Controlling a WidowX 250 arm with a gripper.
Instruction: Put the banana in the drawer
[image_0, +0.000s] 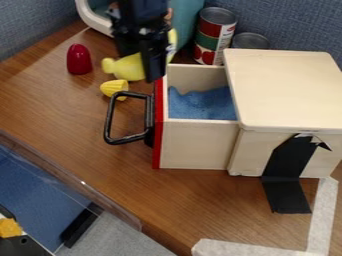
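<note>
Tool (147, 60) above tabletop (80, 115), in front of yellow banana (127, 69), by open drawer (197, 142); cannot tell if tool is wide, narrow or holding it.

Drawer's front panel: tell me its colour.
The front panel is red, seen best in the camera view.

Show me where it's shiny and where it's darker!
Camera view: a small bright glint on the clear plastic edge; the box top catches more light than the box side below it.
</note>
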